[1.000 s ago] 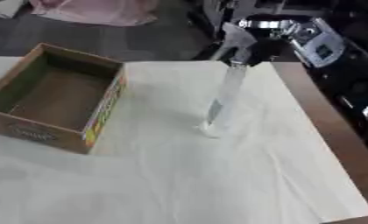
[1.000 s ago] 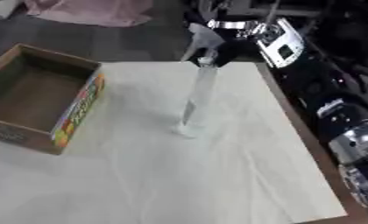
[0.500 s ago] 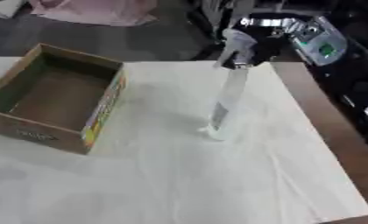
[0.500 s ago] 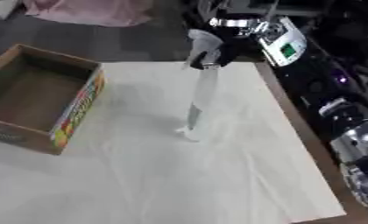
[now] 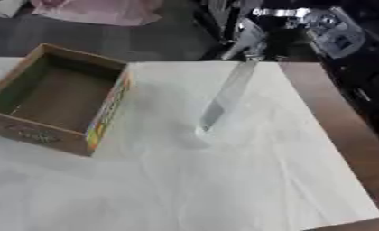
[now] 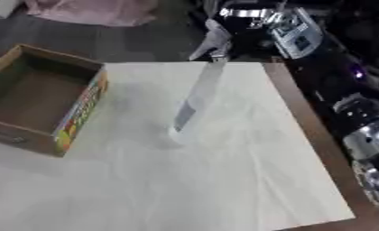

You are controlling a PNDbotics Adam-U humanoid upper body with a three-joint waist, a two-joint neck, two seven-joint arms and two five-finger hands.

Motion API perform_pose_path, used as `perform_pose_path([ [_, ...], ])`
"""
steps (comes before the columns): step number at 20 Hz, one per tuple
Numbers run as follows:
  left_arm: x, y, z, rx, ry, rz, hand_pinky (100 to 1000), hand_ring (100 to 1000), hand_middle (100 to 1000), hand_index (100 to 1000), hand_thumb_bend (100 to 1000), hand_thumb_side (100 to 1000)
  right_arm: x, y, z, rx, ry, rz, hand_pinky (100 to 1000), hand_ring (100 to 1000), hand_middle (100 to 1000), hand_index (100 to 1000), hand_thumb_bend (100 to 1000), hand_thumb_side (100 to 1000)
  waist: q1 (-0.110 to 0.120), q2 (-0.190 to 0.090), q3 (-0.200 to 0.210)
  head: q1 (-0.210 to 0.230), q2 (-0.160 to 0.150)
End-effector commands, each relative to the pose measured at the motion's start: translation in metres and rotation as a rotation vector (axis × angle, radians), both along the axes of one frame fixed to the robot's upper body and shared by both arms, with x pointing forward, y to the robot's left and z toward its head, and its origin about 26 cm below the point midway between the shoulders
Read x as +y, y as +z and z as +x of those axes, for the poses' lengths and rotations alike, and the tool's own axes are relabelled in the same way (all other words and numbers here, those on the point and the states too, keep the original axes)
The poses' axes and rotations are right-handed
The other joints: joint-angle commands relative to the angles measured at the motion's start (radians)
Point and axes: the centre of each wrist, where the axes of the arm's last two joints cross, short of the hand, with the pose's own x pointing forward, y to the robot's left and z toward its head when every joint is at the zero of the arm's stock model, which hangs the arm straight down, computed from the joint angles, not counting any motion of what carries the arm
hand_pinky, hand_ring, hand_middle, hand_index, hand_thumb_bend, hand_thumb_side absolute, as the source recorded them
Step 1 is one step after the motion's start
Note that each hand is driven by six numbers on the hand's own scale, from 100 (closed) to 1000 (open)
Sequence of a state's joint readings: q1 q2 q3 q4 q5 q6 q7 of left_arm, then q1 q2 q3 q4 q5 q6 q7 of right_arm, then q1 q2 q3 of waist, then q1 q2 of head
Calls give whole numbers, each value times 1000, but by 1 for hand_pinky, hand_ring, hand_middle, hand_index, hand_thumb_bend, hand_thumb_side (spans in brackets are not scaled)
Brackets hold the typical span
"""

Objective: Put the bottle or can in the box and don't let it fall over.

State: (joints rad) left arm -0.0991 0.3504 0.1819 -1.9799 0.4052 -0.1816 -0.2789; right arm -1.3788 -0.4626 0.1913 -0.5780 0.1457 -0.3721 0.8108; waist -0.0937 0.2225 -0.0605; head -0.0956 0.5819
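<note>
Blurring at the bottle (image 5: pixel 224 98) top, right hand (image 5: pixel 252 38) fingers (open or closed, unclear).

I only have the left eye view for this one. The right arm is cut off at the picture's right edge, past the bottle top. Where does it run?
Observer: In the right eye view the right arm comes down beside the table's right edge, from the right hand at the bottle's top to silver joints at the lower right.
Operator: Does the left hand show there?
Observer: No. What that view does add is a small purple light on the arm, roughly level with the bottle's top.
</note>
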Motion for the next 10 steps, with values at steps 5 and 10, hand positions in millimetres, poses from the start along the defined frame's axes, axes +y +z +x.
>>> perform_pose_path([
  [5,0,10,-1,-27,-6,-1,600,654,626,884,137,780,-14,35,-8,-65,73,-25,100,477,184,319,309,216,2,-35,12,-17,14],
  [10,-2,12,0,-30,-18,-8,602,655,627,884,138,778,-11,43,-9,-74,73,-9,100,488,184,320,302,212,-2,-43,32,-43,20],
])
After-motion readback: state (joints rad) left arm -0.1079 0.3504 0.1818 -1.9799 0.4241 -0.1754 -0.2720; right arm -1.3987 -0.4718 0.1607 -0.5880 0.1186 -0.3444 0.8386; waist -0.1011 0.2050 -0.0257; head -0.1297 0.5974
